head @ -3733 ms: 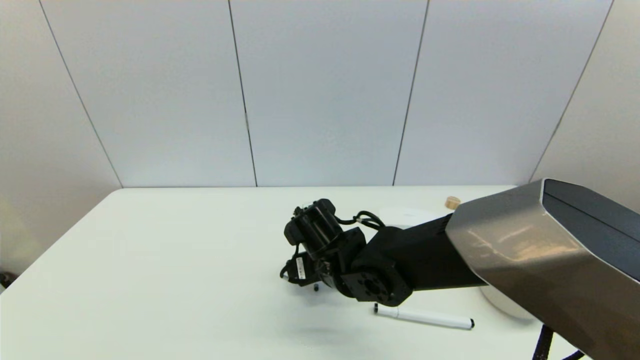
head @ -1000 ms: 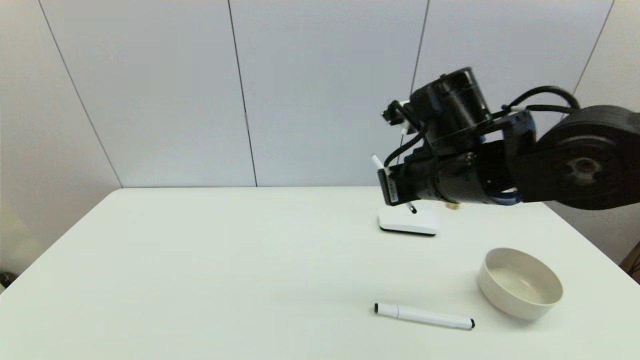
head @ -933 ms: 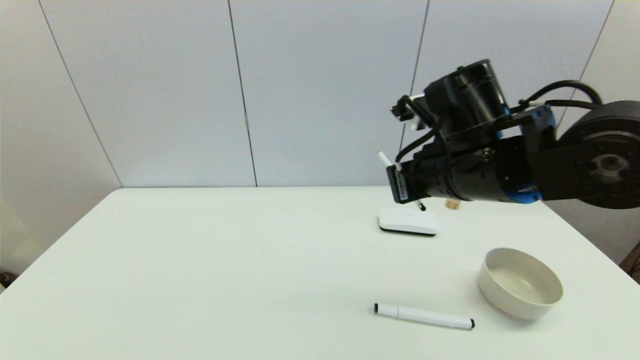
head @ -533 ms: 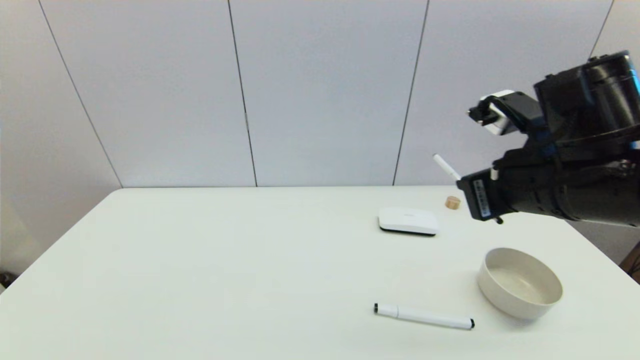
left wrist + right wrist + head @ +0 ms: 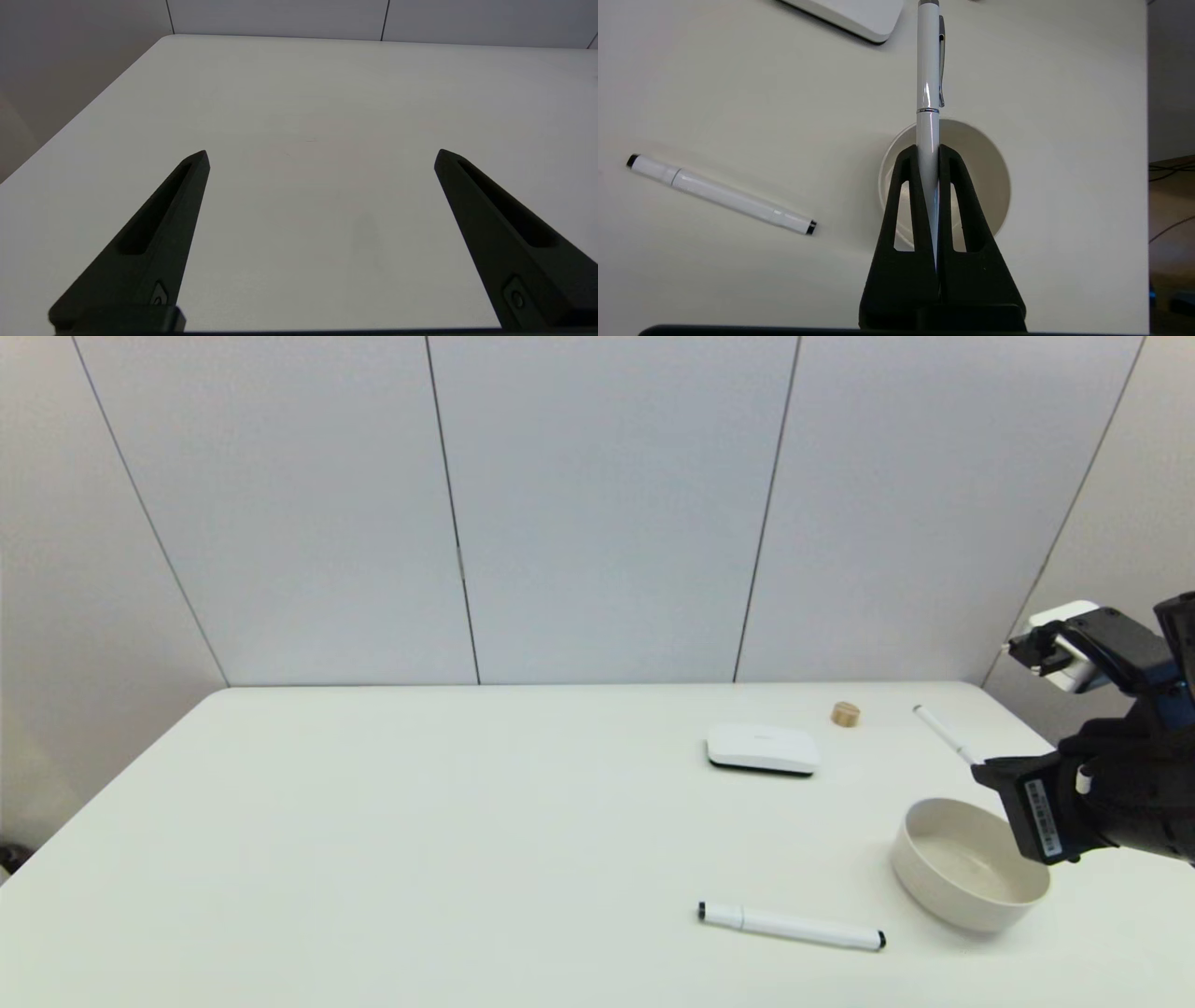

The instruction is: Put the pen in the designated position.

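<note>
No text, brand, number or sign can be read anywhere. The only label in sight is a small white sticker (image 5: 1039, 813) with dark print on the black housing of the right claw (image 5: 1046, 803), which hangs over the white bowl (image 5: 943, 887) at the table's (image 5: 373, 821) right side; its characters are too small to make out. The pen (image 5: 928, 93) held in that claw carries no legible marking.
</note>
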{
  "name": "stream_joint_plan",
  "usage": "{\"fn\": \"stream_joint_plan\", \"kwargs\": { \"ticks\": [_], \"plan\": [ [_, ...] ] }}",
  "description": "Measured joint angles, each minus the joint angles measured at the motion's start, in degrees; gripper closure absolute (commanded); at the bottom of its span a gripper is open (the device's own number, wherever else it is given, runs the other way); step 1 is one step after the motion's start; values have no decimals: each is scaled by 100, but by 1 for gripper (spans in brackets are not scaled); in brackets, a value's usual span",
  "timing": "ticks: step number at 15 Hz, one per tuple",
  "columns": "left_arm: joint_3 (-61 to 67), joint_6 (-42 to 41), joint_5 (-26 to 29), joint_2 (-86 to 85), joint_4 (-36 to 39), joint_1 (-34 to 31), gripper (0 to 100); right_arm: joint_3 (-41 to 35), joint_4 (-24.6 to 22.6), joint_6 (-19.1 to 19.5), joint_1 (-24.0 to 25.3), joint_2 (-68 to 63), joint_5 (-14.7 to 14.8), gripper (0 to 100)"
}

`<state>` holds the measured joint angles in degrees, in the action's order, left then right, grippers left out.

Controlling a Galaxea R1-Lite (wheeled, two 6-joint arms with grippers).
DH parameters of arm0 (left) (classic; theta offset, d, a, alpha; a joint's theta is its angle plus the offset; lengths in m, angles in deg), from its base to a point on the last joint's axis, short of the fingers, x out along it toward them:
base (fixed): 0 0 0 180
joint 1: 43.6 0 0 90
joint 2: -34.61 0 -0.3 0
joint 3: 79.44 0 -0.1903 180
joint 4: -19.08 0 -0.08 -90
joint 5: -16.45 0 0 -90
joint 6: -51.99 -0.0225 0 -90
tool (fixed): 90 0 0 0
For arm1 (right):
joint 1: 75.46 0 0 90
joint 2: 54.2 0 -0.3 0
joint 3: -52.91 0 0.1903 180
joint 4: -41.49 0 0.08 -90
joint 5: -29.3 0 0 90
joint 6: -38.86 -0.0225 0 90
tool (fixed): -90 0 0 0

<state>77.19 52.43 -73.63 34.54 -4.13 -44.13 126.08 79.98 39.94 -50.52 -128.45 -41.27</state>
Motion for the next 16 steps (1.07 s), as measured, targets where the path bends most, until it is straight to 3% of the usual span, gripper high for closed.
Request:
{"fn": "stream_joint_plan", "kwargs": {
  "ticks": [10, 16],
  "plan": [
    [0, -2, 0, 0, 0, -5, 0, 184, -245, -521, 650, -948, -105, 100],
    [0, -4, 2, 0, 0, 0, 0, 333, -190, -66, -28, -863, -39, 100]
  ]
}}
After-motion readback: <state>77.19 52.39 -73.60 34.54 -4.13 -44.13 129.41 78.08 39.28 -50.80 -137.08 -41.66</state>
